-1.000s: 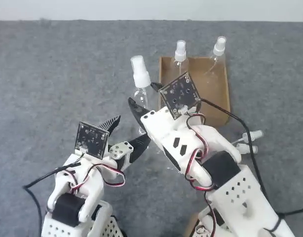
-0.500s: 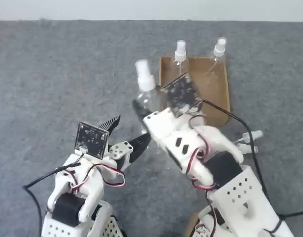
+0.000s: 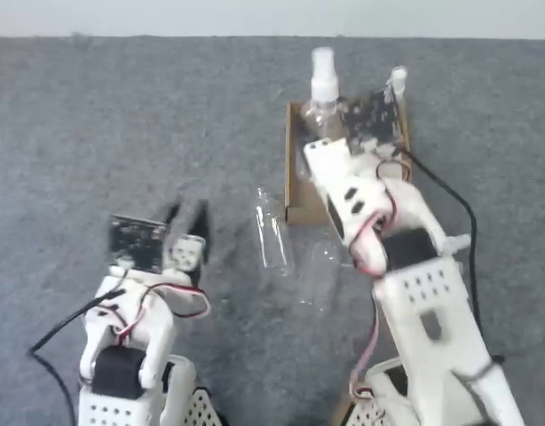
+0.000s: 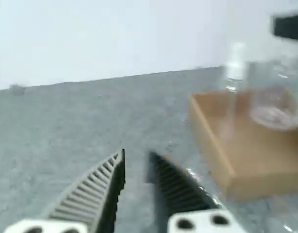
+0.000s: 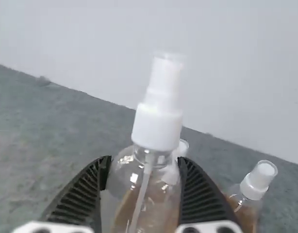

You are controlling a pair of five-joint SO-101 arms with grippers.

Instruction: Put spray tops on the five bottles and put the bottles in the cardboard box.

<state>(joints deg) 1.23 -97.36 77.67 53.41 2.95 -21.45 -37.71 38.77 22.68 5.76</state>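
My right gripper (image 5: 144,194) is shut on a clear bottle (image 5: 146,174) that carries a white spray top (image 5: 158,116). In the high view that bottle (image 3: 324,105) hangs upright over the back left part of the cardboard box (image 3: 291,182). A second capped bottle (image 3: 396,82) stands at the box's back right corner, also seen behind the held one (image 5: 253,187). An uncapped clear bottle (image 3: 272,229) lies on the carpet left of the box. My left gripper (image 3: 185,213) is nearly shut and holds nothing (image 4: 137,158); it sits well to the left of that lying bottle.
Another clear bottle (image 3: 321,266) lies in front of the box beside the right arm. A loose white spray top (image 3: 457,240) pokes out on the carpet to the right of that arm. Grey carpet (image 3: 122,124) stretches bare to the left and back.
My right gripper has lifted the capped bottle from left of the box and carried it back and right, over the box. My left gripper has drawn back and narrowed its fingers.
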